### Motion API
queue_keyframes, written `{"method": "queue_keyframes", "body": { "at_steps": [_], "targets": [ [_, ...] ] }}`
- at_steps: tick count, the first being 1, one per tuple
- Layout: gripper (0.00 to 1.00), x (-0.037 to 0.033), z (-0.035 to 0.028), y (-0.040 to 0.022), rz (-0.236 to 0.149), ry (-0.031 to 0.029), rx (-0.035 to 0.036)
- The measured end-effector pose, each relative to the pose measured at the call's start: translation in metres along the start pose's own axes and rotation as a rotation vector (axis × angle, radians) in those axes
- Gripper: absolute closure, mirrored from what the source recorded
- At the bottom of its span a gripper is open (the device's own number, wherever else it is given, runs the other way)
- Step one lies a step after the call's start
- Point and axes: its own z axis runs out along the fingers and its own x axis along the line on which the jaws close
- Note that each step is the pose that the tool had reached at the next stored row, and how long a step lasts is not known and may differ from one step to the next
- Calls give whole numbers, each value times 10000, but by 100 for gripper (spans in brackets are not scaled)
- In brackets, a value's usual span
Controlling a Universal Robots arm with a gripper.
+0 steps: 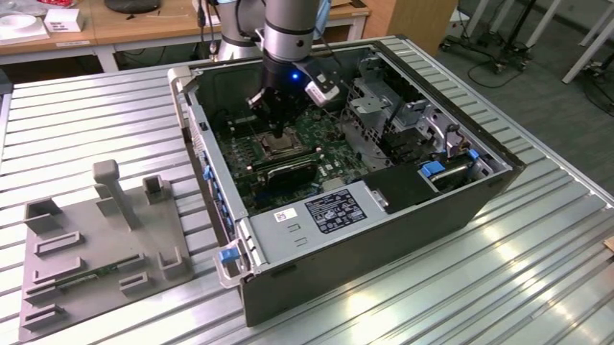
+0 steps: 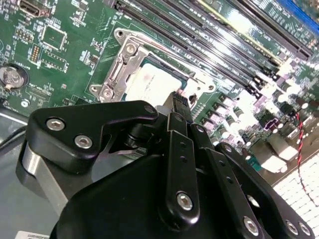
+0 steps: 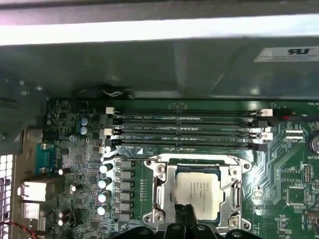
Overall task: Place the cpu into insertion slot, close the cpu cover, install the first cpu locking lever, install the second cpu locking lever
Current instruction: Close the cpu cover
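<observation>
The black gripper at the end of the silver robot arm reaches down into the big open dark computer box. The box lies on its side on a table of silver metal strips.

The gripper's tip is right over the square metal insertion slot on the green motherboard. In both wrist views the two thin black fingers are pressed together side by side, and nothing can be seen between them. The gripper points down at the near edge of the slot. It looks like it touches that edge or is just above it, but I cannot tell which.

The small pale square cpu sits inside the slot. The thin silver cpu cover lies flat around it like a frame, and the chip shows through the big window in the middle. In the second wrist view the cpu and the shiny cover are just past the fingertips.

The long black memory slots run side by side just beyond the slot.

On the exterior view's left, close beside the box, a flat grey holder plate with upright blocks rests on the table.
</observation>
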Motion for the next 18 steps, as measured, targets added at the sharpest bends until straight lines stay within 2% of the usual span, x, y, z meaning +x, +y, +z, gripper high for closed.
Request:
{"method": "queue_keyframes", "body": {
  "at_steps": [3, 6, 7, 10, 12, 18],
  "targets": [
    [89, 2, 11, -1, -146, -86, 12],
    [89, 7, 13, 0, -154, -109, 10],
    [89, 10, 14, 0, -155, -158, 13],
    [89, 21, 24, 0, -160, -357, 15],
    [89, 25, 30, 0, -160, -426, 20],
    [89, 70, 39, 7, -152, -432, 20]
  ]
}}
